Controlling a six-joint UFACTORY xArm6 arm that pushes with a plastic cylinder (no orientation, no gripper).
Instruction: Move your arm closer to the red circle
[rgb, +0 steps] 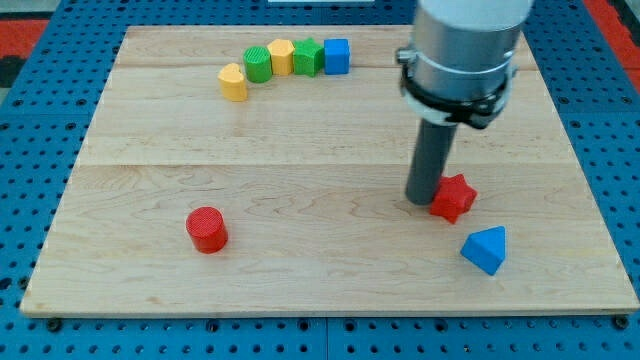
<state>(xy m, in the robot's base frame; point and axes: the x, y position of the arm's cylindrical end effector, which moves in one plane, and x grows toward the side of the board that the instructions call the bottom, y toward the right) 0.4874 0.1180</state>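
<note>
The red circle (207, 229) sits on the counter (300, 290) well off to the view's left of my tip (421, 200). My tip, a bare rod gripping nothing, touches the red star (453, 197); a blue triangle (486, 249) lies near.

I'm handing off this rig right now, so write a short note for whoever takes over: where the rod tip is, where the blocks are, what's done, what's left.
My tip is down on the wooden board, right against the left side of the red star, in the view's right half.
The red circle sits alone at the view's lower left, far from the tip and untouched.
The blue triangle lies just below the star.
A yellow block, green block, second yellow block, second green block and blue cube form a row at the view's top.
Done: nothing toward the circle yet.
Left: slide the tip left across the board to the red circle.
</note>
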